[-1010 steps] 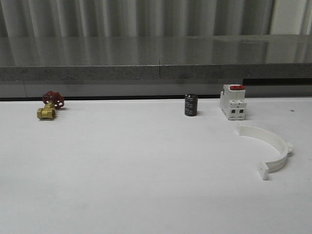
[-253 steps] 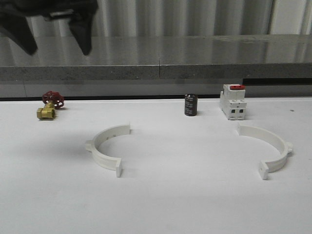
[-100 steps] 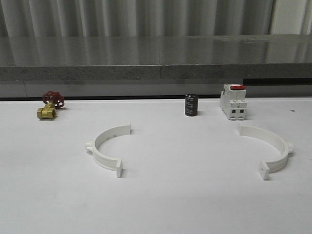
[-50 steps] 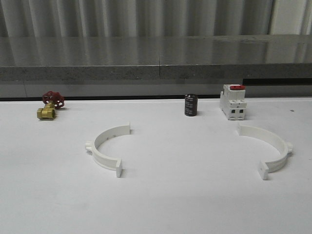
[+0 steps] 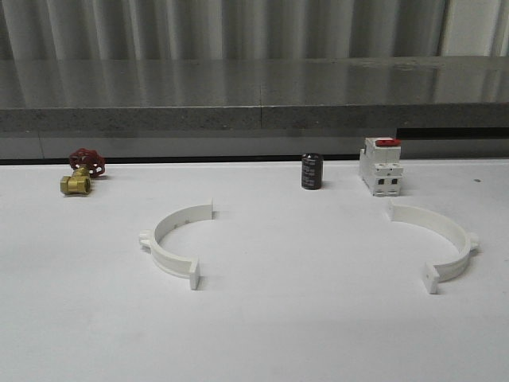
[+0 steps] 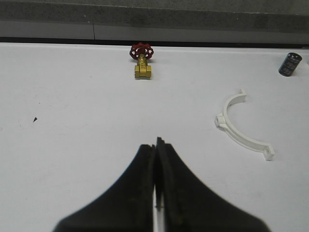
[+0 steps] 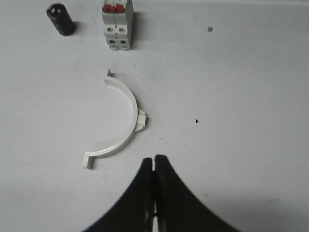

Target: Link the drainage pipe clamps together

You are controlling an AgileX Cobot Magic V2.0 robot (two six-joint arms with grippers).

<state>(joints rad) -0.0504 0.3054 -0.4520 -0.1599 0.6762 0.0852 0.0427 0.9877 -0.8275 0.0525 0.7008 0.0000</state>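
Note:
Two white half-ring drainage pipe clamps lie flat and far apart on the white table. The left clamp [image 5: 175, 243] [image 6: 240, 125] opens toward the right; the right clamp [image 5: 441, 243] [image 7: 123, 121] opens toward the left. Neither touches the other. My left gripper [image 6: 156, 142] is shut with nothing between its fingers, well short of the left clamp. In the right wrist view my right gripper [image 7: 154, 159] is shut and empty, a little short of the right clamp's outer lug [image 7: 141, 119].
A brass valve with a red handwheel [image 5: 82, 170] [image 6: 142, 59] sits at the far left. A black cylinder [image 5: 312, 171] [image 7: 60, 19] and a white breaker with a red top [image 5: 380, 165] [image 7: 117, 21] stand at the back. A grey ledge [image 5: 254, 115] borders the table behind.
The left clamp was not on the table 10 s ago and lies there now. A dark arm at the upper left earlier has left the front view. Nothing on the table has moved in the last second.

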